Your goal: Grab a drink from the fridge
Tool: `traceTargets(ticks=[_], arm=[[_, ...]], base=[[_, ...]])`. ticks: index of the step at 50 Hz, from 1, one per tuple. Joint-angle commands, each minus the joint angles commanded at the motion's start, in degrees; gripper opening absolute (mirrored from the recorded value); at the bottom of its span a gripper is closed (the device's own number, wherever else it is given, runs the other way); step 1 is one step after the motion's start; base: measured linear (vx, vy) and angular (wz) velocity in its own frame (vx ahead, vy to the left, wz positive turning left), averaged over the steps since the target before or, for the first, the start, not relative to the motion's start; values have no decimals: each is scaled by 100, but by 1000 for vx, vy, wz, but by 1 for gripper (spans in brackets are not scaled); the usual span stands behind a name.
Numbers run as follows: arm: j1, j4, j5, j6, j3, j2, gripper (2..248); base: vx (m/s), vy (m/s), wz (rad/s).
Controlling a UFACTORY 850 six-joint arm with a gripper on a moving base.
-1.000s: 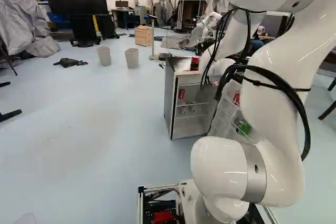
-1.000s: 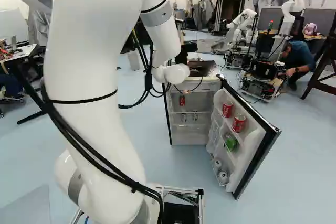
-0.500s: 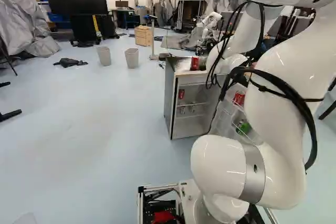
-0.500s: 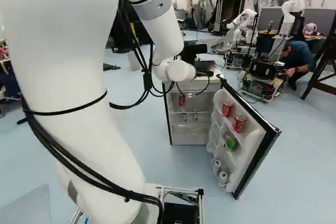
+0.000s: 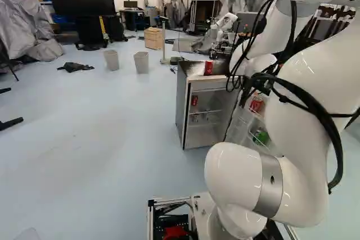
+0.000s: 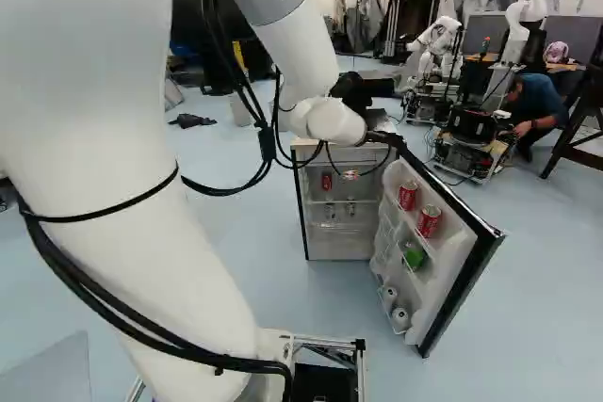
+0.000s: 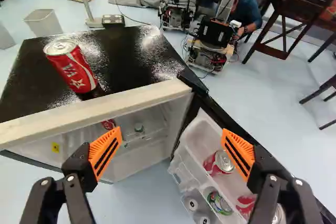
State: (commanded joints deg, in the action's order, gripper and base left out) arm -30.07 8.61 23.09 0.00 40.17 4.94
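The gripper (image 7: 171, 131) gaped wide and empty; ahead, off its centre line, a red can (image 7: 212, 164) stood upright in the fridge door (image 6: 460, 247).

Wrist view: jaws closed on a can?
No, the jaws stand wide apart, and the red can on top of the fridge is ahead of them, untouched.
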Motion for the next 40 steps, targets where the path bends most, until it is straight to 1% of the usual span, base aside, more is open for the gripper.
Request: traceTargets(ticks=[40], arm=[[-727,-948,-1226,0,341,-212,247]], base=[[0,0,0]])
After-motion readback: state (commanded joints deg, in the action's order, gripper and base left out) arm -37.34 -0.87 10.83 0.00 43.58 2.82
